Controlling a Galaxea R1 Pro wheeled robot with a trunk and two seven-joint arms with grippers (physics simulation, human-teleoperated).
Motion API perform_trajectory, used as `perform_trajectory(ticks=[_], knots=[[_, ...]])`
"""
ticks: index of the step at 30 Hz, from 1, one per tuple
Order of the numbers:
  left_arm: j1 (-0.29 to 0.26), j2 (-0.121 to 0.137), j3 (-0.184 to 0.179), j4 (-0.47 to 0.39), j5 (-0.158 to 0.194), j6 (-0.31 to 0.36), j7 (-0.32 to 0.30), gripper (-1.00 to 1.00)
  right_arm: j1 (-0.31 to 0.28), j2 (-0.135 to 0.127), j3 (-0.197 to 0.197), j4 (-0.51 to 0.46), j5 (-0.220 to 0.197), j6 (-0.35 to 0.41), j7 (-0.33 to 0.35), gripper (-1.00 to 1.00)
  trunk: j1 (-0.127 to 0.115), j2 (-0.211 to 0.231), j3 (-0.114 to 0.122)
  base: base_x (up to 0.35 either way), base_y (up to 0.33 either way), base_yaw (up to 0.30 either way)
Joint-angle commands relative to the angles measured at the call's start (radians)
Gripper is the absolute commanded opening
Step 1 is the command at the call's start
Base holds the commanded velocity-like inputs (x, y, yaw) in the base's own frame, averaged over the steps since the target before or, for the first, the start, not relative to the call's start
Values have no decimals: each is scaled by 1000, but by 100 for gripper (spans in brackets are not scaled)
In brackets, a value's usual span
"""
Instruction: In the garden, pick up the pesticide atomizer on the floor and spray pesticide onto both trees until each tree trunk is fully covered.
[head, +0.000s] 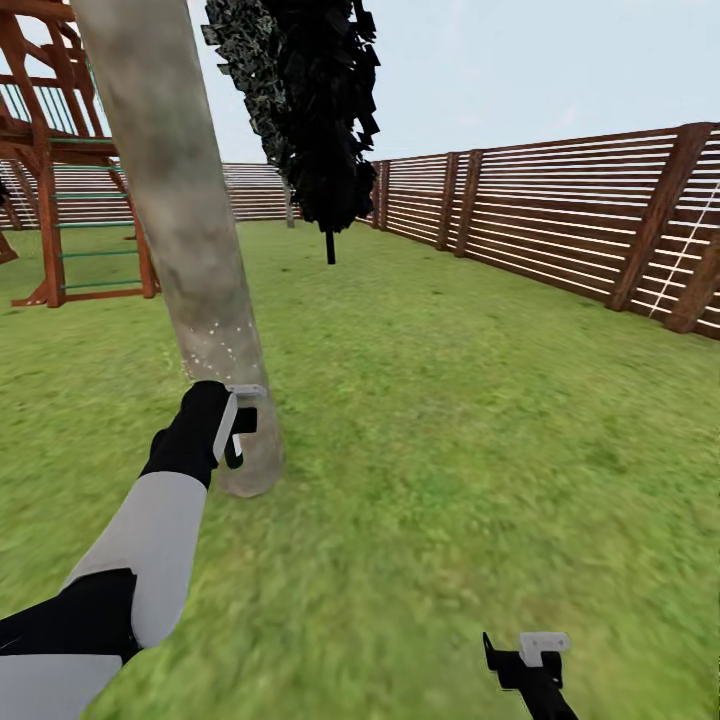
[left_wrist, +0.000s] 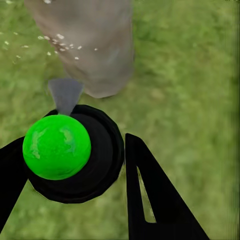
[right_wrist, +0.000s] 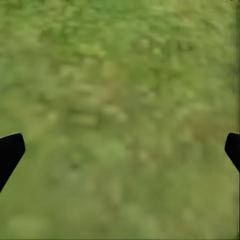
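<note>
A thick pale grey-beige tree trunk rises at the left of the lawn, leaning slightly. White spray specks dot its lower part. My left gripper hovers right beside the trunk's base. In the left wrist view this gripper is shut on the pesticide atomizer, a black round body with a bright green ball on it. Its grey nozzle points at the trunk. My right gripper hangs low at the front right, open over bare grass, its fingertips wide apart.
A dark-leaved thin-stemmed tree stands behind the trunk. A brown slat fence runs along the right and back. A wooden play frame stands at the far left. Open grass stretches to the right of the trunk.
</note>
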Motion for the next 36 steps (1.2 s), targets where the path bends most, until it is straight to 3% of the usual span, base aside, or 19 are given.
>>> perform_trajectory(ticks=[1, 9, 19, 29, 36], knots=[[0, 0, -1, 0, -1, 0, 0, -100, 0, 0, 0, 0, 0, 0, 0, 100, 0, 0, 0, 119, -271, 88], [0, 0, -1, 0, 0, 0, 0, -100, 1, 2, 0, 0, 0, 0, 0, 100, 0, 0, 2, 125, -270, 188], [0, 0, 0, 0, -3, 0, 0, -100, 1, 2, 0, 0, 0, 0, 0, 100, 0, 0, 3, 194, -221, 38], [0, 0, 0, 0, -5, 0, 0, -100, 1, 3, 0, 0, 0, 0, 0, 100, 0, 0, 3, 108, -251, 270], [58, 5, 6, 1, -5, -4, 4, -100, 0, 3, 0, 0, 0, 0, 0, 100, 0, 0, 3, 1, -271, 277]])
